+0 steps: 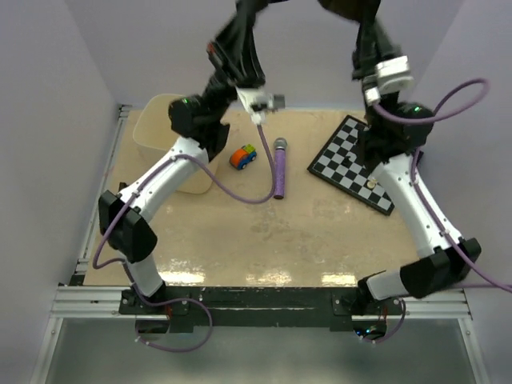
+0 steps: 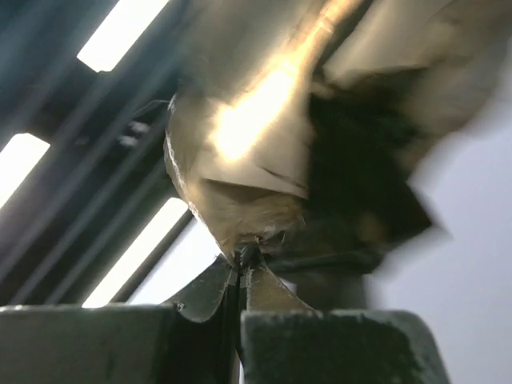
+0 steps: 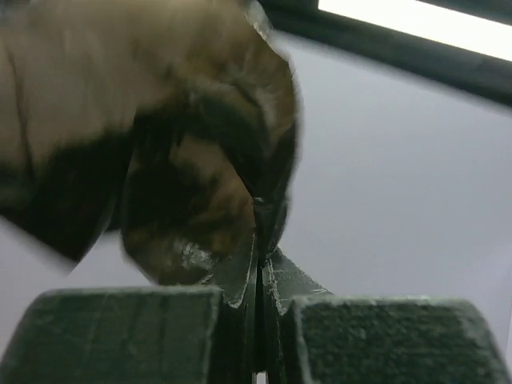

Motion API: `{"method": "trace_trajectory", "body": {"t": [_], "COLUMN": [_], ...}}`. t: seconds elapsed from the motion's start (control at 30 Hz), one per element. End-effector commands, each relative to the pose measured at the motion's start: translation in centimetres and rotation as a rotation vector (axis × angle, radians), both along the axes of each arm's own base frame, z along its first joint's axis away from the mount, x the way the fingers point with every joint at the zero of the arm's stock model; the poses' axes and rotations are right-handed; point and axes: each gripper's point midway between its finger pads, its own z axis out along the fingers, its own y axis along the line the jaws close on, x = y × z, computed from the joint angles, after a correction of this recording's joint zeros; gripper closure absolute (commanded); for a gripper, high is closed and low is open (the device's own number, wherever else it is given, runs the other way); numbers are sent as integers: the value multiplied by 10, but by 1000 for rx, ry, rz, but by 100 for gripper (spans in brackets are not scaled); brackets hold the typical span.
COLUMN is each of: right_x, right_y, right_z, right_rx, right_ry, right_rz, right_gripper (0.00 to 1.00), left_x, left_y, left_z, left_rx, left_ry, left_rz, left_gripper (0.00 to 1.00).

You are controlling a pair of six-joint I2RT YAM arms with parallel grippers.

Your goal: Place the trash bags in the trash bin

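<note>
Pinched shut on thin film, the left claw [image 2: 240, 268] and the right claw [image 3: 260, 268] each grip an edge of the trash bag [image 2: 264, 136]. It bunches dark brown and glossy just beyond their tips. In the overhead view both arms reach high above the table [image 1: 264, 240], so the bag hangs in the air well above the trash bin [image 1: 152, 120]. As far as I can judge, it is off to the bin's right rather than over its mouth. No part of the bag shows inside the bin. The pick-up looks done; carrying the bag over the bin, lowering it and letting go are left.
</note>
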Motion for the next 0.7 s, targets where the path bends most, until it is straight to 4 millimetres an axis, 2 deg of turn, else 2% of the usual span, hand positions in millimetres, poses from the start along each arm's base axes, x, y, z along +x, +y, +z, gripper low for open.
{"method": "trace_trajectory", "body": {"t": [0.0, 0.03, 0.07, 0.1, 0.13, 0.17, 0.23, 0.27, 0.33, 0.4, 0.5, 0.6, 0.63, 0.67], "right_x": [97, 96, 71, 33, -6, -36, -74, -89, -106, -96, -68, -40, -31, -22], "right_y": [10, 18, 23, 24, 20, 15, 11, 11, 6, 7, 15, 22, 24, 24], "right_z": [-247, -343, -425, -474, -506, -504, -460, -427, -382, -380, -394, -401, -400, -398], "right_rx": [-292, -474, -685, -888, -954, -951, -790, -705, -563, -507, -499, -407, -345, -298], "right_ry": [560, 826, 1050, 1141, 1238, 1247, 1159, 1052, 932, 989, 1151, 1271, 1298, 1314], "right_rz": [-209, -173, -101, -20, 62, 102, 151, 171, 193, 207, 222, 244, 255, 251], "right_gripper": [100, 100, 100, 100, 100, 100, 100, 100, 100, 100, 100, 100, 100, 100], "left_x": [11, 4, -12, -40, -65, -83, -116, -127, -139, -141, -128, -100, -84, -68], "left_y": [-45, -53, -56, -44, -29, -19, -7, -6, -4, -1, 5, 7, 4, 1], "left_z": [-176, -248, -321, -390, -440, -471, -472, -472, -466, -466, -457, -428, -423, -399], "left_rx": [280, 453, 658, 855, 988, 1064, 1100, 1085, 1045, 1026, 942, 745, 665, 541], "left_ry": [26, 105, 159, 208, 308, 455, 590, 642, 670, 710, 831, 1053, 1181, 1291], "left_rz": [104, 112, 108, 71, 8, -69, -197, -256, -305, -314, -296, -323, -340, -372], "left_gripper": [100, 100, 100, 100, 100, 100, 100, 100, 100, 100, 100, 100, 100, 100]}}
